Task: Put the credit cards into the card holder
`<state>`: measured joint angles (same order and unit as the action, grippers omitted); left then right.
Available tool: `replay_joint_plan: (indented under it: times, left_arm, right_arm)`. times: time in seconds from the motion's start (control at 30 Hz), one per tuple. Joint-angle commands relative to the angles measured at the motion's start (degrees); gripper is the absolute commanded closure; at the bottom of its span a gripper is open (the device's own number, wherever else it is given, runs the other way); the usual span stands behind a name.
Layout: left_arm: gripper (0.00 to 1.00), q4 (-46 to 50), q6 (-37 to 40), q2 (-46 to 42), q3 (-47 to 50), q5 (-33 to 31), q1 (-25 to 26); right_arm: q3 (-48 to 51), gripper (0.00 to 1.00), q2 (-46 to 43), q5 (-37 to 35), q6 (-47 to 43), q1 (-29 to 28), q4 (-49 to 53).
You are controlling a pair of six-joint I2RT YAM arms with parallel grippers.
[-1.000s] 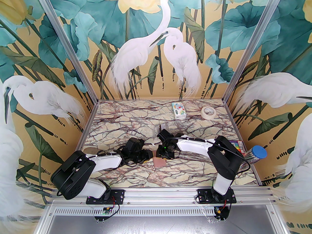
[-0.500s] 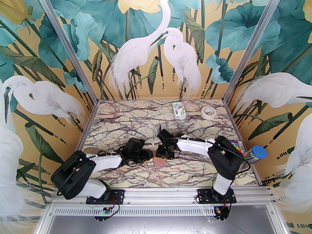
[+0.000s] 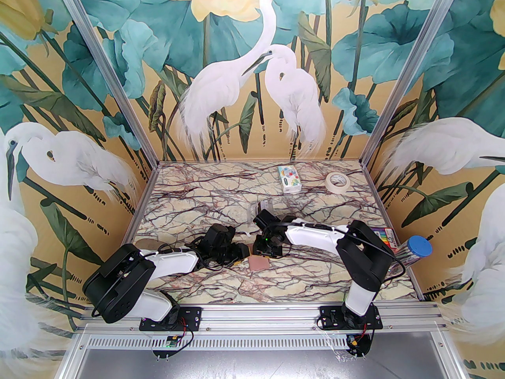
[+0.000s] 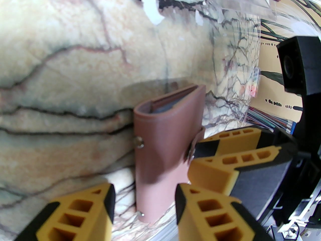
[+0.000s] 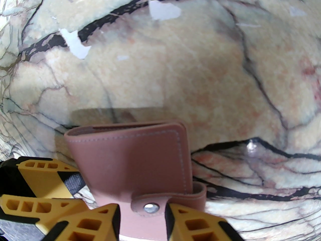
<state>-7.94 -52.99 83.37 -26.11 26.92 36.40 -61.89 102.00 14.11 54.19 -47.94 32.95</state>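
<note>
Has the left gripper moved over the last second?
Yes, slightly. The left gripper has edged rightward, narrowing the gap to the card holder, which has not shifted.

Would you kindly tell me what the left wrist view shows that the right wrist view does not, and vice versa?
Left wrist view, not the right: the card holder's open end with a grey card edge inside, and the coloured pen pack by the wall. Right wrist view, not the left: the strap's round snap button face-on, between the right end effector's fingers. Shared: the pink holder on the marble table, with the left end effector and right end effector both at it.
</note>
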Motion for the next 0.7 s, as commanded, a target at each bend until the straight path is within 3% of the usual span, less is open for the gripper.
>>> replay_joint_plan:
  times: [0.0,0.67]
  left_arm:
    - [0.56,0.1,-0.3,0.7,-0.5,-1.0,0.8]
    - [0.66,-2.3,-0.9,3.0,-0.6,-1.6,1.6]
  right_arm:
    - [-0.5,0.63,0.4,-3.4,-0.5,-0.1,3.2]
    - [-1.8,0.63,0.9,-4.6,-1.1,-0.5,4.9]
